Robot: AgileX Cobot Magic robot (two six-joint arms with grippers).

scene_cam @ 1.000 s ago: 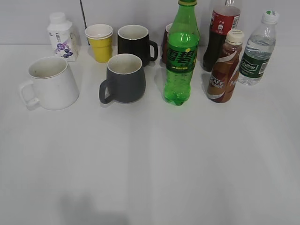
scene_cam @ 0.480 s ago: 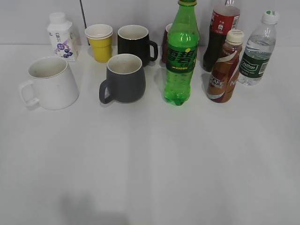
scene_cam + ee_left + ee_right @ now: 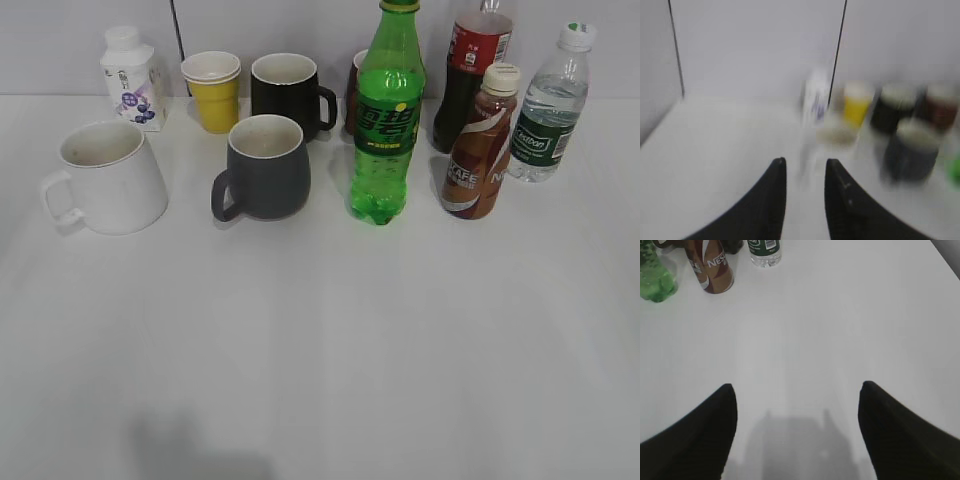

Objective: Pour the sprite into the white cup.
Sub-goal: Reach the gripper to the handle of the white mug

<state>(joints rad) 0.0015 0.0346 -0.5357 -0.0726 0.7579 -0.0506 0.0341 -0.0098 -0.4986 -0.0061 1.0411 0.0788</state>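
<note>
My left gripper (image 3: 804,172) has its jaws partly open, holding nothing; my right gripper (image 3: 797,395) is spread wide, empty, above bare table (image 3: 330,340). The sprite (image 3: 385,115) stands capped, mid-row, right of the grey mug (image 3: 265,165). The white cup (image 3: 105,178) sits far left, looking empty.

Green sprite (image 3: 385,130), white cup (image 3: 108,178)

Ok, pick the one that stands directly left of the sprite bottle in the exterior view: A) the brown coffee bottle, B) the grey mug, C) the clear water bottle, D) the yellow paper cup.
B: in the exterior view the grey mug stands just left of the sprite, while the brown coffee bottle is on its right.
</note>
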